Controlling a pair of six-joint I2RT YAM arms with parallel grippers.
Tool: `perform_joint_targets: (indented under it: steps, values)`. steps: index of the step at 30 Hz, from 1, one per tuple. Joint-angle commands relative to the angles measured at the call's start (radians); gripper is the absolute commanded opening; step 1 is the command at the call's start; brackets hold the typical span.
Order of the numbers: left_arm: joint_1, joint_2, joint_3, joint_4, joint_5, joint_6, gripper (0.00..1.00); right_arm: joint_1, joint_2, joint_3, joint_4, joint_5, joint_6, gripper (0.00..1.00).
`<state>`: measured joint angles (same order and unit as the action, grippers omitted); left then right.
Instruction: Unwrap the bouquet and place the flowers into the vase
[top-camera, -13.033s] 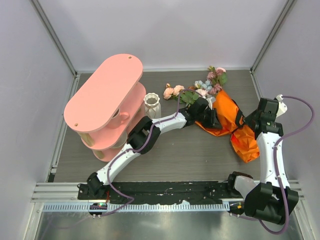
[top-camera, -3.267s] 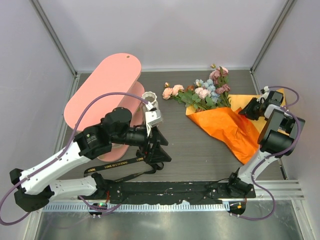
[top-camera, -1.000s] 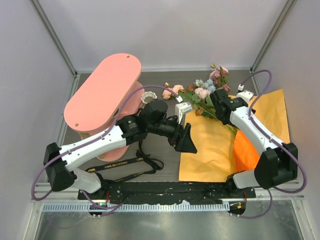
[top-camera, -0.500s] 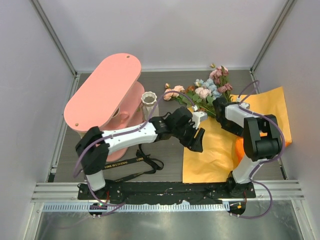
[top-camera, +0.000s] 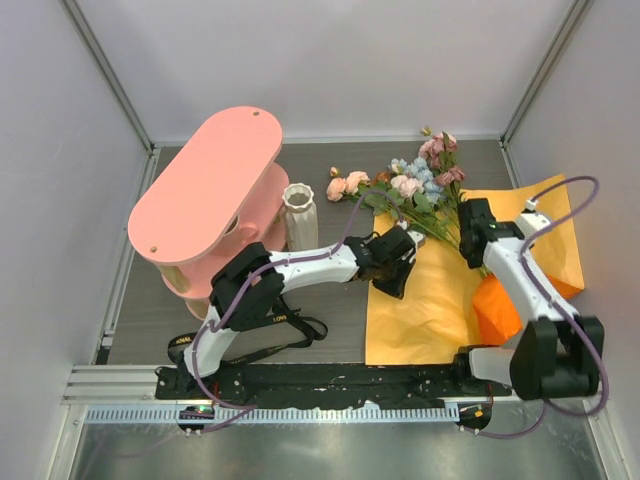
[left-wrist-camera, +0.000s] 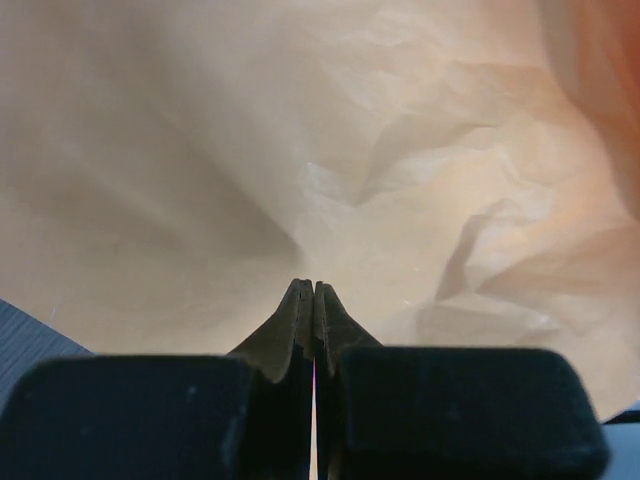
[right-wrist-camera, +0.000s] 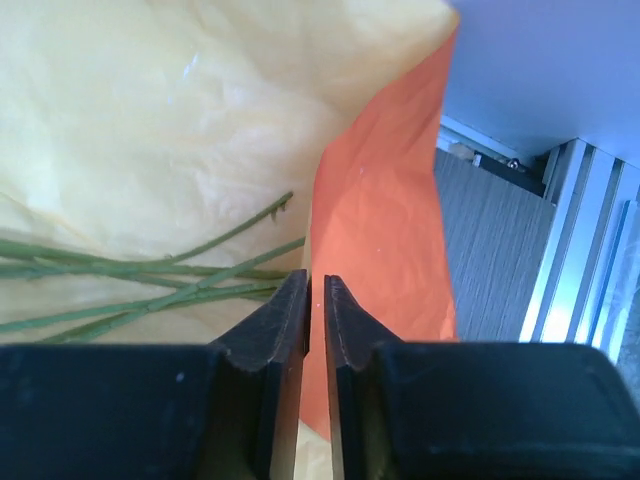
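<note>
Looking on from the near edge, I am seeing the unwrapping all but finished. The paper (top-camera: 420, 310) is lying mostly opened out on the tabletop (top-camera: 330, 300), yellow-orange side up but for the near right part still folded over, and the black ribbon (top-camera: 250, 335) is lying loose at about 8 o'clock from it. The flowers (top-camera: 405, 185) are resting across the sheet's 12 o'clock edge, heads pointing to 11 o'clock, with the stems (right-wrist-camera: 150, 290) trailing back toward 4 o'clock over the paper. The vase (top-camera: 301, 213) is standing upright at 9 o'clock from the blooms, just beside the pink shelf (top-camera: 200, 190) and well apart from both hands

I am judging the step in hand to be opening out the last fold of the paper. The left hand (top-camera: 398, 262) is reaching low to the paper's 9 o'clock edge, its fingers pressed together with the tips at the sheet; whether a pinch of paper is caught I cannot tell. The right hand (top-camera: 472, 240) is pointing down near the stem ends, its fingers nearly together with a thin slit showing; whether it is gripping anything I cannot tell

The next move is calling for a firm hold on the bunched stems, a lift clear of the paper, and a swing toward 9 o'clock to stand them in the narrow neck
</note>
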<state>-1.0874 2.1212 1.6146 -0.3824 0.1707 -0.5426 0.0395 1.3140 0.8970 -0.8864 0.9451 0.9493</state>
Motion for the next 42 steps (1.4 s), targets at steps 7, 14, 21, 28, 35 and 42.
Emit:
perform_joint_targets:
  steps: [7,14,21,28,35,42]
  values:
    - [-0.005,0.057,0.024,-0.09,-0.105,-0.083,0.0,-0.242,-0.562,-0.115,-0.218,0.208,0.296,0.01]
    - [-0.005,0.059,0.021,-0.096,-0.07,-0.059,0.0,-0.28,-0.641,-0.153,0.149,-0.022,-0.137,0.01]
    - [-0.003,0.052,0.004,-0.066,-0.036,-0.051,0.0,-0.277,-0.22,-0.084,0.282,-0.487,-0.428,0.65]
    - [-0.003,0.06,0.005,-0.056,-0.027,-0.039,0.0,-0.08,0.027,-0.02,0.27,-0.456,-0.409,0.75]
    - [-0.002,0.065,0.007,-0.059,-0.019,-0.028,0.0,0.014,0.24,0.043,0.096,-0.151,-0.227,0.78]
    - [0.006,0.079,0.005,-0.053,-0.004,-0.028,0.0,0.014,0.231,-0.027,0.09,-0.099,-0.109,0.63]
